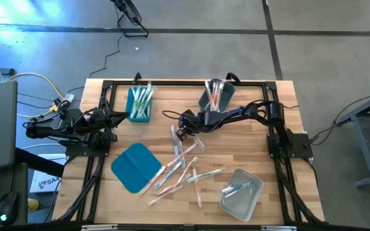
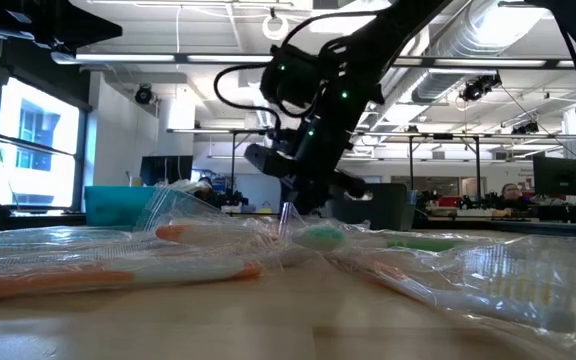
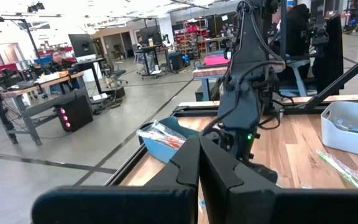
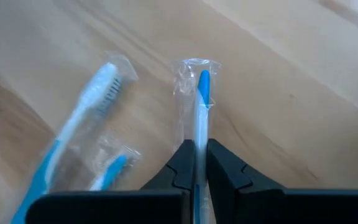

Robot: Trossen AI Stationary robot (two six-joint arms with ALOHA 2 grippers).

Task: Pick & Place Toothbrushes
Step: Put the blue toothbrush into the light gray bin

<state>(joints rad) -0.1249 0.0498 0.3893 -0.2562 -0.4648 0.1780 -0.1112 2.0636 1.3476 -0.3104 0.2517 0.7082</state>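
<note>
Several wrapped toothbrushes [image 1: 182,170] lie scattered on the wooden table [image 1: 262,147], between the teal lid and the clear bin. My right gripper [image 1: 180,133] reaches in from the table's right side over their far end. It is shut on a wrapped blue-and-white toothbrush [image 4: 201,93]. Another blue toothbrush [image 4: 79,130] lies flat on the wood beside it. My left gripper [image 3: 199,163] stays shut and empty at the table's left edge [image 1: 111,120], pointing level. My right gripper pinches the blue-and-white toothbrush, wrapper and all, by its pale shaft [image 4: 199,134] between the two fingers. The fingers slant downward and lie along the toothbrush, whose blue end [image 4: 202,78] sticks out past the tips. Whether that end rests on the wood, I cannot tell.
A teal bin [image 1: 140,102] and a grey bin [image 1: 217,95], both holding toothbrushes, stand at the far edge. A flat teal lid [image 1: 135,167] lies near left. A clear bin [image 1: 241,197] with a blue toothbrush sits near right.
</note>
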